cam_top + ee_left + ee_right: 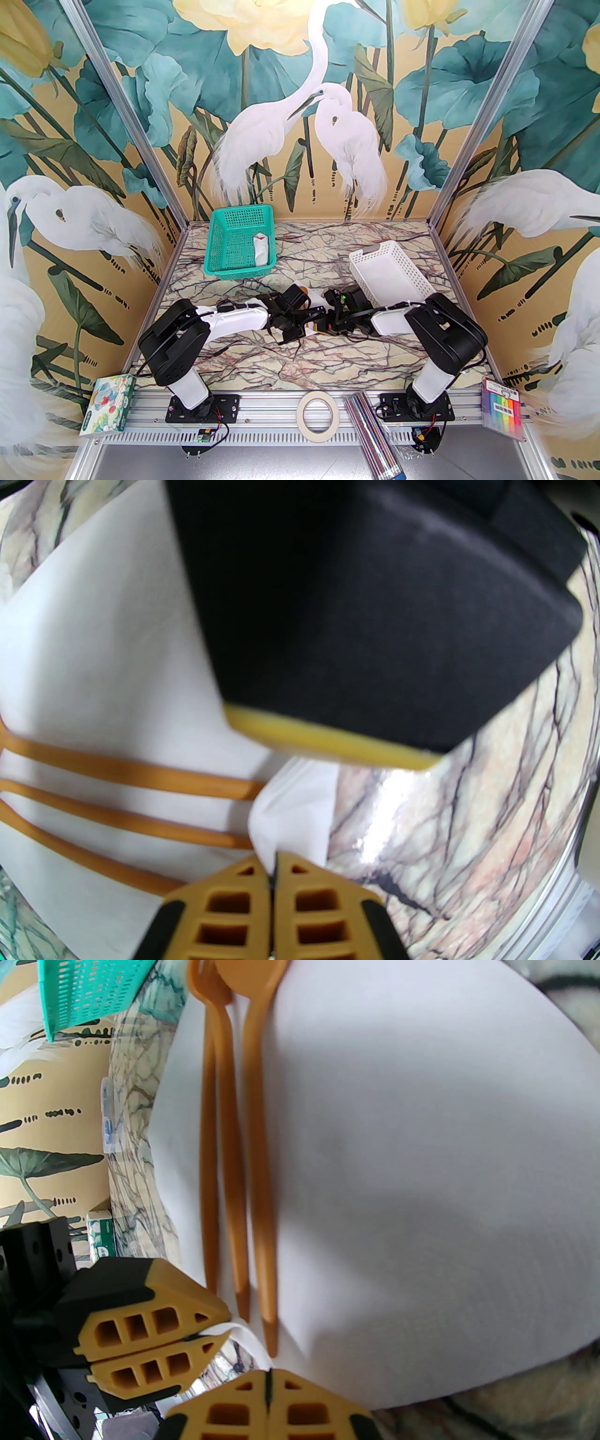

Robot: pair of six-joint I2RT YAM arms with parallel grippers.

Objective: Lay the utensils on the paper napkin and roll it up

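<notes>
I see the paper napkin [398, 1171] lying mid-way across the table [290, 365], toward its near edge; the utensils [229, 1147] rest side by side on it. My left gripper [275, 857] and right gripper [268, 1375] both pinch one napkin corner, jaws closed.

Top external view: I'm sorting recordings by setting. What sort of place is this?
Probably a lab robot booth: heron-mural panels in an aluminium frame enclose a marble-patterned table with two arms bolted on.
</notes>
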